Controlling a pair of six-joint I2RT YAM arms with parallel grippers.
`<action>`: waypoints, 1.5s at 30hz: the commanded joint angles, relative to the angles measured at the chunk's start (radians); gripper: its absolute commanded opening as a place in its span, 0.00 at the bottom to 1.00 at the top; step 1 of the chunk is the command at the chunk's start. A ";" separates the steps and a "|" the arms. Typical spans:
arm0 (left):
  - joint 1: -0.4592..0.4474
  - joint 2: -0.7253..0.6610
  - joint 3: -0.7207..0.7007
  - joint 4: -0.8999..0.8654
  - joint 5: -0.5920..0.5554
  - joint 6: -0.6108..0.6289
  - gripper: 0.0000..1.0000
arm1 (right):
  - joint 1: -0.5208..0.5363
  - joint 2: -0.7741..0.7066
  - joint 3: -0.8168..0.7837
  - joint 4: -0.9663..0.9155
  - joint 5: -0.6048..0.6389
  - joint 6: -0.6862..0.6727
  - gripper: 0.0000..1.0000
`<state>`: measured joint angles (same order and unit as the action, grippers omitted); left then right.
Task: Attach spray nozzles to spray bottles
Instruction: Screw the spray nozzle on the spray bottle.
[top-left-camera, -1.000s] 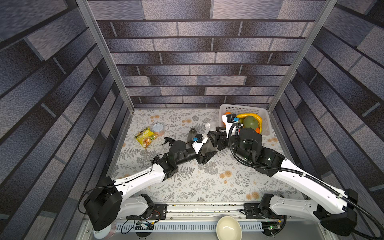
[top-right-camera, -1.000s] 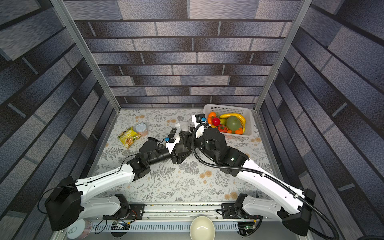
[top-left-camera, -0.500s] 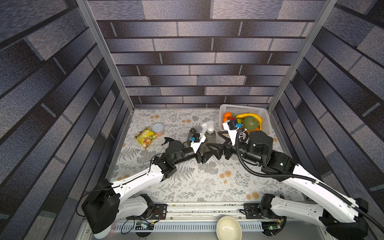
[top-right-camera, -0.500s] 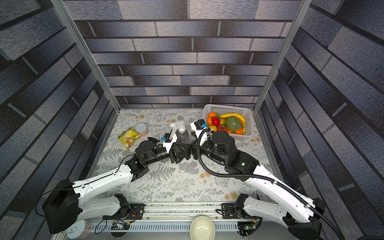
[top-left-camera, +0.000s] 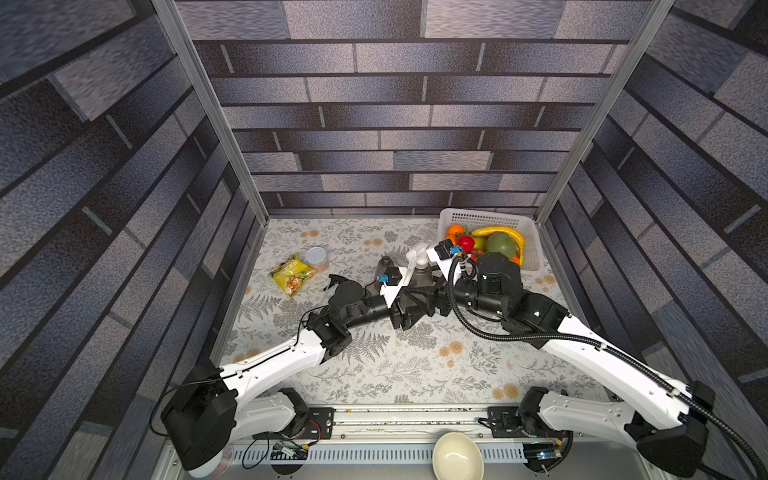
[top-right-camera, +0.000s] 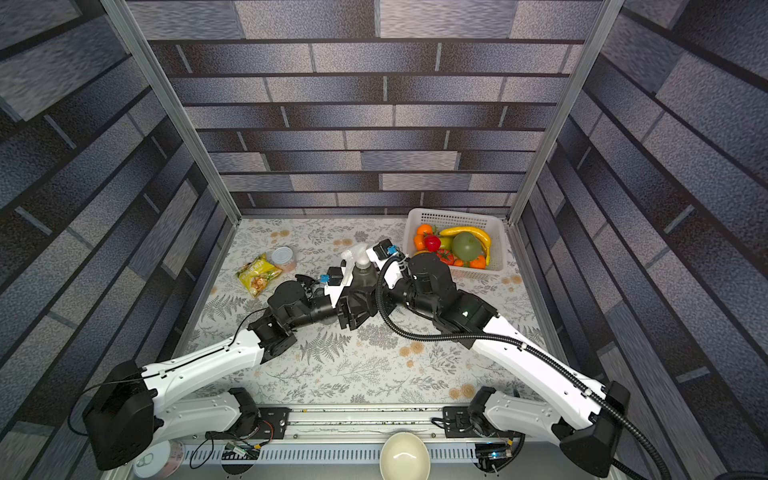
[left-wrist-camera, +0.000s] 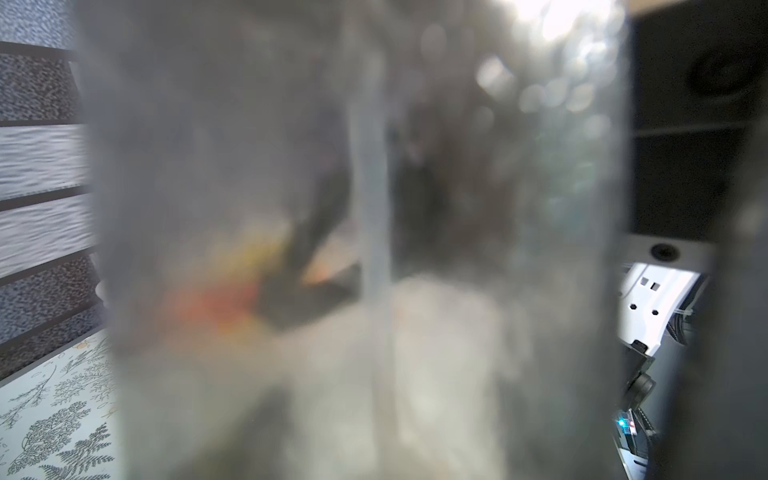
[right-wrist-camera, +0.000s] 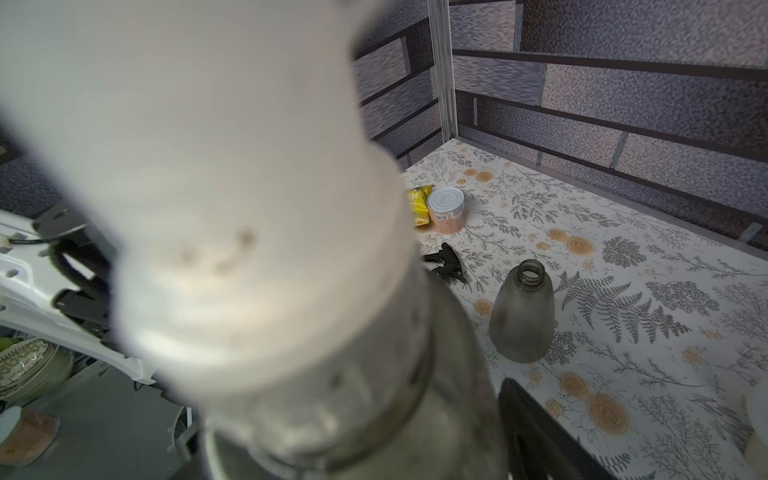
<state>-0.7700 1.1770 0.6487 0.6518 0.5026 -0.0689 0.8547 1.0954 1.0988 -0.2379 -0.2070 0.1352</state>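
Right wrist view: white nozzle (right-wrist-camera: 228, 166) fills most of frame, seated on neck of grey bottle (right-wrist-camera: 436, 365), very close and blurred. One black finger (right-wrist-camera: 540, 436) of right gripper (top-left-camera: 434, 293) shows beside bottle shoulder. Other finger is hidden behind nozzle, so can't tell if it's clamped or slack. Left wrist view is nearly all blocked by same grey bottle (left-wrist-camera: 208, 166) w/ dip tube (left-wrist-camera: 372, 208) running down inside. Left gripper (top-left-camera: 411, 300) is closed on the bottle body, holding it upright mid-surface, toward back.

Around:
- Second bottle (right-wrist-camera: 521, 316), neck open, stands upright near held one on left-arm side.
- Black nozzle (right-wrist-camera: 446, 264) lies on its side near second bottle, not touching.
- Further back-left: can (top-left-camera: 316, 257) just beside yellow snack bag (top-left-camera: 291, 276).
- White basket (top-left-camera: 486, 216) of fruit (top-left-camera: 500, 245) sits in rear right corner, close behind right wrist.

In the way: both grippers crowd same bottle from opposite sides. Left arm (top-left-camera: 274, 363) and right arm (top-left-camera: 602, 353) form a V across surface. Black cable (top-left-camera: 469, 324) loops low by right wrist.

Edges/room: brick-pattern walls (top-left-camera: 374, 124) on 3 sides, metal posts (top-left-camera: 216, 124) at rear corners. Front part of surface (top-left-camera: 415, 365) btwn arms is bare cloth up to front rail (top-left-camera: 415, 415). Cream bowl (top-left-camera: 457, 457) sits beyond rail, off surface.
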 joint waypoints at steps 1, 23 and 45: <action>0.012 -0.014 0.013 0.051 0.030 -0.033 0.78 | 0.001 -0.012 -0.020 0.057 -0.070 0.006 0.75; -0.001 -0.003 -0.044 0.101 -0.034 -0.027 1.00 | 0.000 -0.048 -0.055 0.143 -0.016 0.066 0.64; -0.045 0.097 -0.135 0.463 -0.233 -0.006 0.91 | 0.000 -0.043 -0.043 0.123 0.000 0.121 0.63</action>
<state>-0.8177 1.2785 0.5194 1.0542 0.3237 -0.0818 0.8482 1.0634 1.0367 -0.1139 -0.1806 0.2329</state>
